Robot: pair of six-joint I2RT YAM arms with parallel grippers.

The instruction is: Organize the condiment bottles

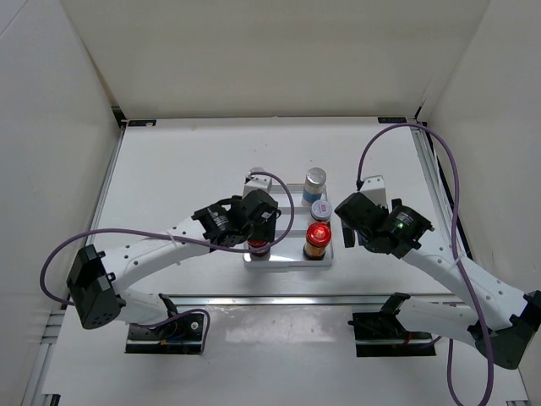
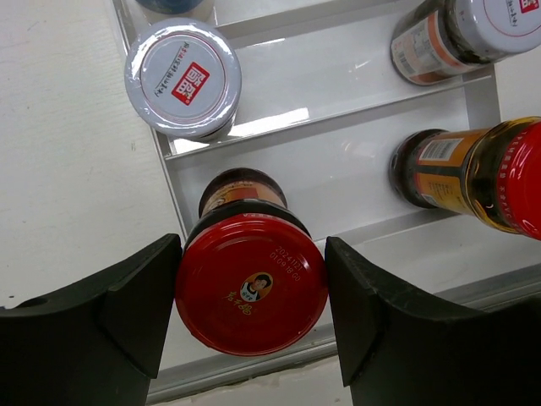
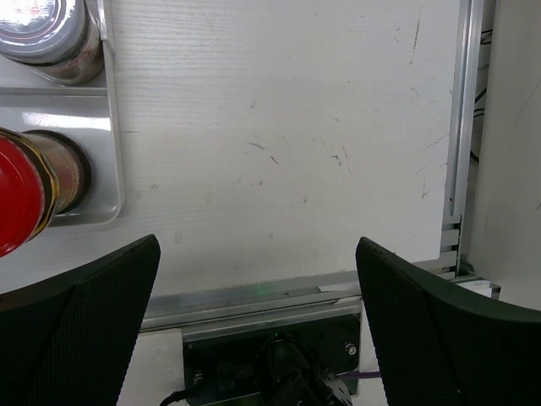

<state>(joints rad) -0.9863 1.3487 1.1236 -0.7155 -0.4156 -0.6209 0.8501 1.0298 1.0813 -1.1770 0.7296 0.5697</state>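
A red-lidded dark jar [image 2: 251, 292] stands on the front step of the white stepped tray [image 2: 363, 182], and my left gripper [image 2: 251, 254] is shut on its lid, both fingers against the rim. A grey-lidded jar [image 2: 183, 78] sits on the middle step behind it. On the tray's right side stand a silver-capped bottle [image 1: 315, 179], a second grey-lidded jar [image 1: 319, 209] and a second red-lidded jar [image 1: 318, 235], back to front. My right gripper [image 3: 258, 254] hangs open over bare table, right of the tray. The second silver-capped bottle is mostly hidden under my left wrist.
An aluminium rail [image 3: 254, 298] runs along the table's near edge. Another rail [image 1: 431, 182] borders the right side. White walls [image 1: 270, 51] enclose the table at the back and on both sides. Purple cables [image 1: 452, 182] loop above both arms.
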